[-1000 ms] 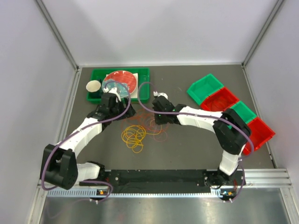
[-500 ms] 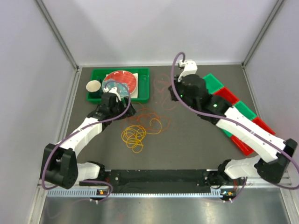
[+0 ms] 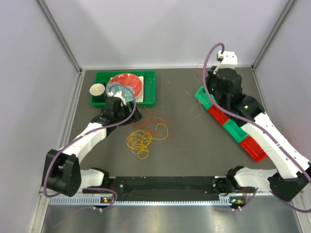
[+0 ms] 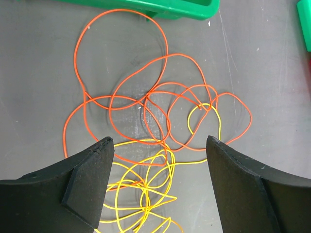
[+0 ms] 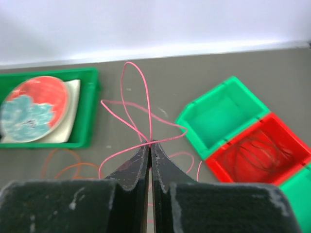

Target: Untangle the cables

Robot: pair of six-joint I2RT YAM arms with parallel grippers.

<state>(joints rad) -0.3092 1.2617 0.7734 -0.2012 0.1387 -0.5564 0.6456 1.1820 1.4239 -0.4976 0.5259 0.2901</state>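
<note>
Orange cable loops (image 3: 156,127) and yellow loops (image 3: 139,141) lie tangled together on the grey table. In the left wrist view the orange loops (image 4: 146,97) overlap the yellow loops (image 4: 146,187) between my fingers. My left gripper (image 4: 158,141) is open and empty, low over this tangle; in the top view it is (image 3: 125,114) at the tangle's left. My right gripper (image 5: 150,143) is shut on a thin pink-red cable (image 5: 137,104), whose loops hang from the tips. It is raised at the back right (image 3: 212,88), by the bins.
A row of green and red bins (image 3: 252,148) runs along the right; the red bin (image 5: 257,154) holds dark maroon loops, the green bin (image 5: 221,119) is beside it. A green tray (image 3: 148,99) with a red plate (image 3: 125,84) and a cup (image 3: 97,90) stands back left.
My right arm has swung from the middle of the tangle up and to the back right, carrying the pink-red cable away from the pile. The left arm has stayed put.
</note>
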